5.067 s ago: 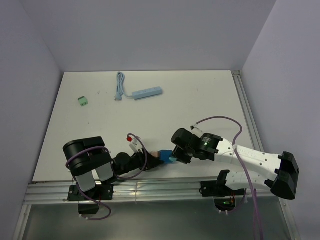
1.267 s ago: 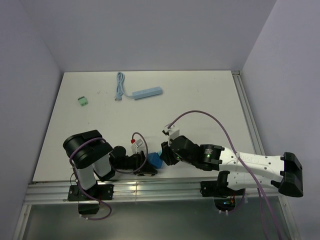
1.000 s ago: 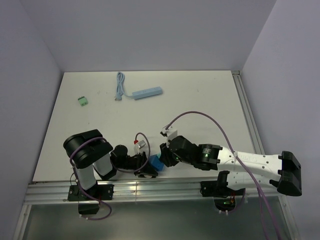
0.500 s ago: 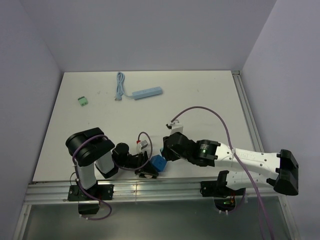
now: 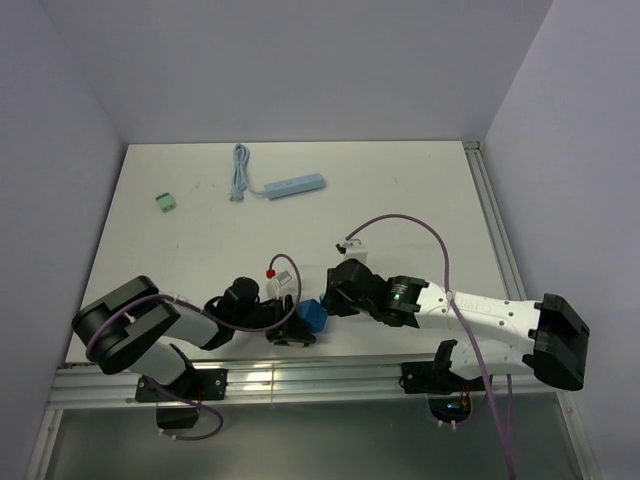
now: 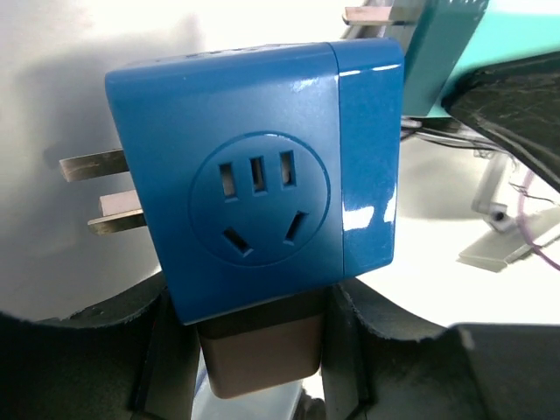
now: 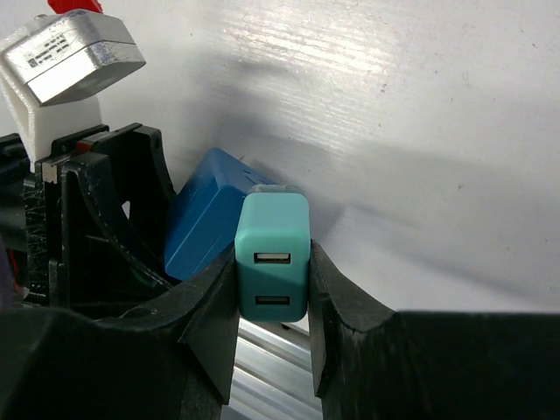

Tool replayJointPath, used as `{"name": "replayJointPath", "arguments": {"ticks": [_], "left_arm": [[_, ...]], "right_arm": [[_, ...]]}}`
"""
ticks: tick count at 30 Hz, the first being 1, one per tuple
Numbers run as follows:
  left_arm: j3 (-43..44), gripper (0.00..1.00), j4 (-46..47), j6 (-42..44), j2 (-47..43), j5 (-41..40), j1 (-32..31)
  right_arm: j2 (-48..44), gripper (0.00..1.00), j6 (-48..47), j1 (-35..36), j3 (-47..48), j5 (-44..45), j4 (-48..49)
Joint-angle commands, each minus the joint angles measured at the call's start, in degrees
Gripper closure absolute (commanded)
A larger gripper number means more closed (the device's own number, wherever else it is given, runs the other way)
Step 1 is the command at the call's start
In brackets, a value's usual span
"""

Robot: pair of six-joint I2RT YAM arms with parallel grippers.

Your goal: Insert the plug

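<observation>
Near the front edge of the white table (image 5: 420,190), the left gripper (image 5: 290,327) is clamped on a glossy dark-blue cube-shaped socket adapter (image 5: 311,317), the reference object here. In the left wrist view the adapter (image 6: 254,210) sits between the black fingers (image 6: 96,350). Its round five-slot socket face is turned towards the camera, and two flat metal prongs (image 6: 96,164) project from its left side.

The right gripper (image 5: 335,300), immediately right of the adapter, grips a teal rounded two-port USB charger plug (image 7: 273,236). The right wrist view shows the plug held between both fingers (image 7: 214,306), USB ports facing the camera, with the adapter (image 7: 206,223) directly behind it and to its left. In the left wrist view the teal plug (image 6: 442,52) lies at the adapter's upper right corner, one of its metal blades (image 6: 376,13) visible above the adapter. The socket slots are unoccupied. Contact between the two bodies cannot be determined.

Well beyond the adapter lie a pale-blue power strip with coiled cable (image 5: 295,186) and, to the left, a small green terminal block (image 5: 166,202).
</observation>
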Motion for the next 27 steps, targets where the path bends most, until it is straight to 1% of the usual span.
{"name": "replayJointPath", "arguments": {"ticks": [1, 2, 6, 7, 10, 11, 13, 14, 16, 17, 20, 26, 27], "left_arm": [[7.33, 0.64, -2.60, 9.49, -5.64, 1.32, -0.30], [7.68, 0.57, -3.14, 9.93, -5.55, 1.67, -0.30], [8.56, 0.45, -4.46, 11.87, -4.32, 2.11, -0.39], [8.83, 0.43, -6.38, 12.83, -4.58, 0.98, -0.31], [10.14, 0.31, -12.78, 17.66, -5.63, -1.57, -0.39], [10.41, 0.24, -13.77, 19.24, -5.81, -2.19, -0.39], [10.76, 0.19, -15.26, 20.22, -6.69, -3.51, -0.48], [10.76, 0.12, -15.79, 20.48, -7.04, -4.04, -0.39], [11.11, 0.07, -17.20, 21.45, -7.83, -5.00, -0.39], [11.20, 0.01, -19.12, 22.50, -8.36, -6.23, -0.48], [11.90, 0.00, -23.95, 24.96, -10.20, -9.48, -0.83], [11.64, 0.00, -27.66, 26.72, -12.23, -12.56, -1.36], [11.99, 0.01, -29.67, 27.33, -12.58, -14.39, -1.62]], "right_arm": [[1.77, 1.00, 0.81, 0.39, -1.76, -5.10, 6.63], [1.94, 1.00, 0.38, 0.30, -1.85, -6.15, 7.24], [2.03, 1.00, 0.46, 0.21, -2.29, -6.68, 8.92], [2.12, 1.00, 0.46, 0.30, -2.90, -6.77, 9.18], [1.77, 1.00, 0.55, 0.30, -4.48, -7.30, 10.41], [1.77, 1.00, 0.46, 0.30, -4.84, -7.47, 10.76], [1.68, 1.00, 0.55, 0.30, -5.45, -7.83, 11.55], [1.42, 1.00, 0.55, 0.30, -5.54, -7.74, 11.55], [1.07, 1.00, 0.81, 0.39, -5.63, -7.04, 11.20], [0.72, 1.00, 0.81, 0.30, -5.54, -6.77, 10.94], [-0.42, 1.00, 1.25, 0.39, -5.54, -5.54, 10.24], [-2.36, 1.00, 3.09, 0.39, -5.81, -1.94, 8.30], [-2.36, 1.00, 3.18, 0.39, -6.24, -1.94, 8.39]]}}
